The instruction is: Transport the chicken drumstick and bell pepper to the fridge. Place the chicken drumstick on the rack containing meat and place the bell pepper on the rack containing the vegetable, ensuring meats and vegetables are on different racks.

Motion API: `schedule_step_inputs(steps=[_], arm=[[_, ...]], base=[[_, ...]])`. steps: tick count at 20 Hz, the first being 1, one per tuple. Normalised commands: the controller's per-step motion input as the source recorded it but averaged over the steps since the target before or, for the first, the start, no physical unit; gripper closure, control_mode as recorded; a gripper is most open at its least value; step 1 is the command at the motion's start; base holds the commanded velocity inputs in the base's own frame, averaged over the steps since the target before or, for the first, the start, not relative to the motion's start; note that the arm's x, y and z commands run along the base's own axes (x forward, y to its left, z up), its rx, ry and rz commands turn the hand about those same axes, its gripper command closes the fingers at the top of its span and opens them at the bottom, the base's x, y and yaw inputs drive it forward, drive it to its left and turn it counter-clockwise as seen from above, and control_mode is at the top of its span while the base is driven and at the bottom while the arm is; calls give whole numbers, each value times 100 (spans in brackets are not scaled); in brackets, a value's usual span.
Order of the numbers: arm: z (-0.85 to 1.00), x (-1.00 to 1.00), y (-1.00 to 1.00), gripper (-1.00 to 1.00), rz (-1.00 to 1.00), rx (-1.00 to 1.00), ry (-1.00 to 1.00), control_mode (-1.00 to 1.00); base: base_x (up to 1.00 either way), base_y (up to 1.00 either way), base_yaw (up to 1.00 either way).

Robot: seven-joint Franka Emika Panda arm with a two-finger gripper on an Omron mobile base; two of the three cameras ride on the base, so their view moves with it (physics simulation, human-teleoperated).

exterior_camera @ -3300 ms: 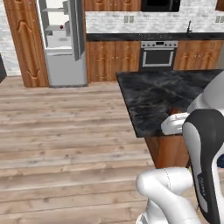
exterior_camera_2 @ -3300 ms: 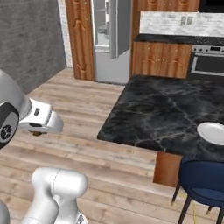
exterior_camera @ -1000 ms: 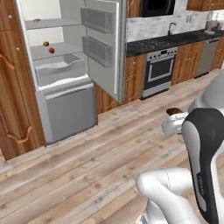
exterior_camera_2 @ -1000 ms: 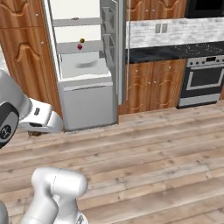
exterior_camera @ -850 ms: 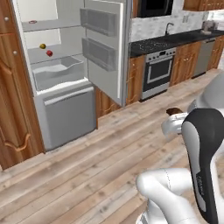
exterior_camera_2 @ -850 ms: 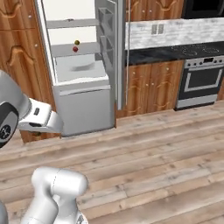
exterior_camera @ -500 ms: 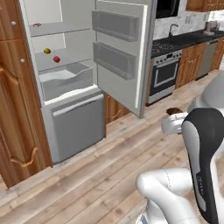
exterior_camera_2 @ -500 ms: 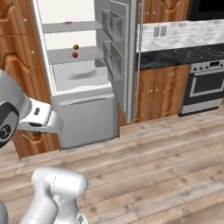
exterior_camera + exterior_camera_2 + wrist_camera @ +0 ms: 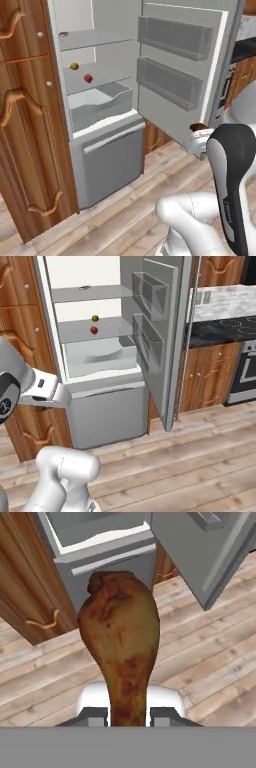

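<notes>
My gripper [image 9: 129, 714] is shut on the thin end of the golden-brown chicken drumstick [image 9: 121, 637], whose thick end points toward the fridge [image 9: 100, 557]; its brown tip also peeks past my arm [image 9: 199, 127]. The fridge [image 9: 107, 160] stands open ahead. The flat pinkish-red meat [image 9: 63, 34] lies on the top rack [image 9: 97, 36]. On the shelf below, the red bell pepper [image 9: 88, 78] sits beside the yellow-brown vegetable [image 9: 74, 66]. From the right I see the meat [image 9: 85, 287], the vegetable [image 9: 95, 318] and the bell pepper [image 9: 93, 330].
The fridge door [image 9: 185, 75] with its bins swings out to the right, close to my arm. A clear drawer [image 9: 100, 102] and the freezer drawer [image 9: 105, 411] sit below the shelves. Wooden cabinets [image 9: 25, 125] flank the left; a dark counter and stove [image 9: 225, 331] lie right.
The whole picture has shifted: the base has driven closer to the fridge, which now looms large. The drumstick stays held in the shut gripper.
</notes>
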Motion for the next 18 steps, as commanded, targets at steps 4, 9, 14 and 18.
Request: schedule_step_inputs(steps=[4, 9, 14, 18], arm=[[0, 0, 0, 100, 0, 0, 0, 100], [0, 0, 0, 100, 0, 0, 0, 100], [0, 0, 0, 100, 0, 0, 0, 100], [0, 0, 0, 100, 0, 0, 0, 100]], base=[[100, 9, 14], [100, 0, 14], [84, -5, 13], [89, 8, 11]])
